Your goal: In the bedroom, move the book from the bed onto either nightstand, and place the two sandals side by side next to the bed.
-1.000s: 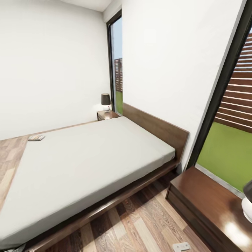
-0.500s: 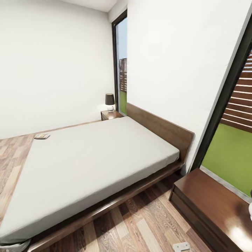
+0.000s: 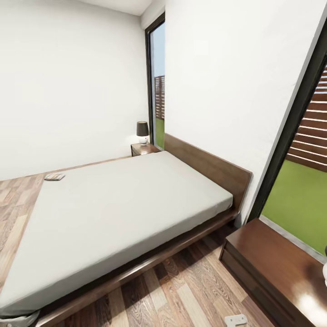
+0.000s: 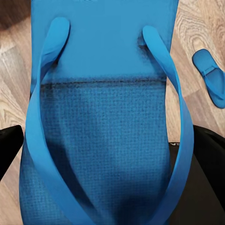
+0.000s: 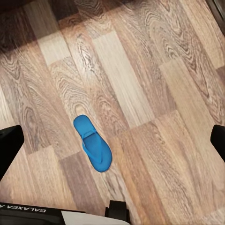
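Observation:
The book [image 3: 54,176] lies on the far left corner of the pale grey mattress of the bed [image 3: 122,204]. One nightstand [image 3: 144,148] with a dark-shaded lamp stands beyond the headboard. The other nightstand [image 3: 272,261] is close at the lower right. In the left wrist view a bright blue sandal [image 4: 103,117] sits close up between the black fingers [image 4: 9,147] of my left gripper [image 4: 110,150], which is shut on it. The second sandal [image 4: 211,77] lies flat on the wood floor beyond. My right gripper [image 5: 114,140] hangs open above that floor sandal [image 5: 93,143].
Wood-plank floor [image 3: 181,290] runs between the bed's near side and the near nightstand. A small white plate-like object [image 3: 235,320] lies on it. Tall dark-framed windows [image 3: 156,86] flank the white wall behind the headboard.
The head camera turned a little between the earliest frame and half a second ago, shifting the whole picture. Since then nothing has visibly moved.

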Robot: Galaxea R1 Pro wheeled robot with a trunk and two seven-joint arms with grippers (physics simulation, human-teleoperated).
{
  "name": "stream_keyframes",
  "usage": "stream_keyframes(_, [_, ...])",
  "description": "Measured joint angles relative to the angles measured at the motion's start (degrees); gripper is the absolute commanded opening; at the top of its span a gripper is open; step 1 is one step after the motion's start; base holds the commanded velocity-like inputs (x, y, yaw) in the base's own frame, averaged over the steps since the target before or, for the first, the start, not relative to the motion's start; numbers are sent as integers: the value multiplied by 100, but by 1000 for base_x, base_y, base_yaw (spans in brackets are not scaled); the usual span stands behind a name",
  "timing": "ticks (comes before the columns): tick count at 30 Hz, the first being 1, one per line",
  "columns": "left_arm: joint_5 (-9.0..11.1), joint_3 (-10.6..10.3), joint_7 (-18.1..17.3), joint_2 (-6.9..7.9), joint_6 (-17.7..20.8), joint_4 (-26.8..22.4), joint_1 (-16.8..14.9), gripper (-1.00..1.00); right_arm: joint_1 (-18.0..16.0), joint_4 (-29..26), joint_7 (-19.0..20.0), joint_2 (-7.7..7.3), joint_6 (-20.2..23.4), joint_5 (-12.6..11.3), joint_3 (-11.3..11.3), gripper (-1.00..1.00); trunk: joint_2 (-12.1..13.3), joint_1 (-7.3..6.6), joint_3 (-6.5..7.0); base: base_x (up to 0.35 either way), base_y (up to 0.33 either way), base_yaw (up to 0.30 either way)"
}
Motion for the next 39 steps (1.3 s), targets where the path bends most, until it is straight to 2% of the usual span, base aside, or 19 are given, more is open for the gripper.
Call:
stream_keyframes(7, [-3, -7, -21, 0, 32, 0, 0, -100, 0, 3, -3, -1, 30, -27, -15, 100, 0, 0, 0, 0, 0, 0])
stream_keyframes(11, [-8, -1, -38, -21, 281, -23, -23, -100, -34, 164, -75, -2, 331, -40, -41, 100, 0, 0, 0, 0, 0, 0])
stream_keyframes(16, [-5, -3, -45, -24, 1230, -593, -196, -100, -100, 455, -435, 26, 665, -53, -56, 100, 0, 0, 1, 0, 0, 0])
stream_keyframes(17, [-3, -1, -46, -25, 1654, -965, -244, -100, -117, 499, -544, 39, 711, -57, -59, 100, 1, 0, 1, 0, 0, 0])
stream_keyframes(19, [1, 1, -46, -32, 2098, -1390, -280, -100, -144, 541, -633, 50, 748, -76, -60, 100, 0, 0, 1, 0, 0, 0])
stream_keyframes(20, [4, 4, -45, -43, 2502, -1790, -305, -100, -181, 599, -708, 58, 823, -130, -61, 100, 1, 0, 1, 0, 0, 0])
stream_keyframes(22, [2, 8, -38, -59, 3038, -2295, -348, -100, -283, 714, -793, 67, 1058, -274, -62, 100, 1, 0, 2, 0, 0, 0])
stream_keyframes(26, [-19, 9, -19, -71, 3749, -2730, -704, -100, -455, 830, -865, 69, 1385, -484, -63, 100, 1, 0, 2, 0, 0, 0])
stream_keyframes(30, [-28, 13, 5, -66, 3954, -2661, -951, -100, -533, 858, -882, 108, 1476, -539, -59, 100, 1, 0, 1, 0, 0, 0])
stream_keyframes(32, [-23, 13, 2, -53, 3969, -2506, -1008, -100, -553, 869, -878, 202, 1502, -542, -55, 100, 1, 0, 1, 0, 0, 0])
stream_keyframes(39, [-18, 7, -4, -26, 3729, -2257, -1051, -100, -576, 867, -881, 342, 1525, -528, -48, 100, 1, 0, 1, 0, 0, 0])
